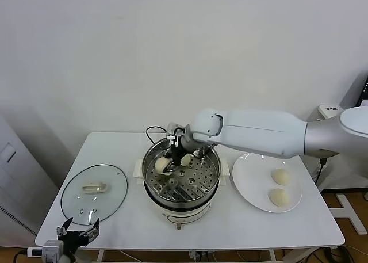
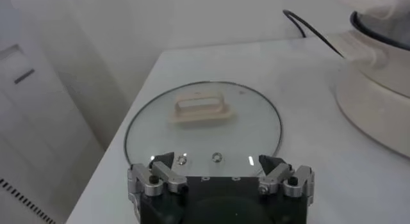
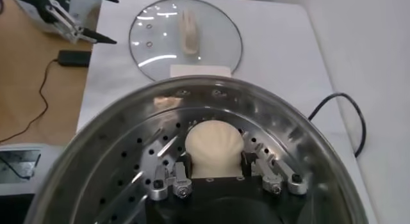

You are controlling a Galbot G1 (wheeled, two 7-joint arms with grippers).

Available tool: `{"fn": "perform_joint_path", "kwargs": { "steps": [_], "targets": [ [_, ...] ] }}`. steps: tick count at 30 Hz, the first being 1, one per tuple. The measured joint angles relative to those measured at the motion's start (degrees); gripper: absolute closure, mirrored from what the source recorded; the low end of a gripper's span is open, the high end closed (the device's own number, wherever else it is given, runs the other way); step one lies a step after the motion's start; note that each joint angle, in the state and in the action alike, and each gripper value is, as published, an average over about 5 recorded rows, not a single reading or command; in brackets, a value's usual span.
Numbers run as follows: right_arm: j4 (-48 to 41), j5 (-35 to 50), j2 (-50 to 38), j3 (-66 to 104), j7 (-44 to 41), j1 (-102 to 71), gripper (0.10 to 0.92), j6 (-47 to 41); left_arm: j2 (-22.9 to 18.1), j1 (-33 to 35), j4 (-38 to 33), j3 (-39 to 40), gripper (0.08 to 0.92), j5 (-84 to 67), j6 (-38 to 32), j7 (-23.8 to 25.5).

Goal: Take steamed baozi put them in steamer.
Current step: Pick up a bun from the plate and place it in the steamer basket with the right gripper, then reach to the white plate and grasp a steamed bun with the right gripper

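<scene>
The steamer point(image 1: 181, 185) is a shiny steel pot with a perforated tray, at the table's middle. My right gripper point(image 1: 167, 161) reaches down inside it, shut on a cream-white baozi point(image 1: 161, 167) just above the tray's left part. In the right wrist view that baozi point(image 3: 214, 142) sits between the fingers point(image 3: 184, 162) of the right gripper point(image 3: 216, 159), inside the steamer wall point(image 3: 122, 126). Another baozi point(image 1: 186, 159) shows partly beside the wrist in the pot. Two baozi point(image 1: 280, 176) point(image 1: 279, 197) lie on the white plate point(image 1: 250, 182). My left gripper point(image 1: 77, 229) is parked open at the table's front left corner.
A round glass lid point(image 1: 86, 202) with a white handle lies flat at the table's left; the left gripper point(image 2: 218, 164) hangs just before the lid point(image 2: 205, 126). A black cord point(image 1: 150, 132) runs behind the pot. The steamer's base point(image 2: 378, 97) is at the edge of the left wrist view.
</scene>
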Motion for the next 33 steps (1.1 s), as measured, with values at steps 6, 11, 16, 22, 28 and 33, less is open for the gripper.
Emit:
{"fn": "perform_joint_path", "kwargs": {
  "steps": [6, 11, 16, 22, 28, 33],
  "targets": [
    [-1.00, -0.45, 0.94, 0.43, 0.67, -1.49, 0.497, -0.54, 0.07, 0.14, 0.18, -0.14, 0.177, -0.07, -0.17, 0.00],
    [-1.46, -0.65, 1.47, 0.97, 0.69, -1.85, 0.353, -0.65, 0.07, 0.15, 0.24, -0.15, 0.177, -0.10, -0.22, 0.00],
    [-1.22, -0.81, 1.02, 1.03, -0.11, -1.12, 0.233, -0.59, 0.07, 0.29, 0.22, -0.17, 0.177, -0.10, -0.33, 0.00],
    [0.30, -1.62, -2.25, 0.15, -3.28, 2.39, 0.203, 0.28, 0.22, 0.40, -0.05, -0.24, 0.177, -0.11, -0.36, 0.00],
    [1.48, -5.14, -8.92, -2.45, -10.40, 8.48, 0.203, 2.95, 1.05, 0.31, -0.04, 0.02, 0.177, -0.54, -0.66, 0.03],
    [0.95, -9.77, -15.39, -4.73, -17.44, 12.46, 0.203, 6.52, 1.52, 0.27, -0.06, 0.01, 0.177, -0.66, -0.72, 0.04]
  ]
}}
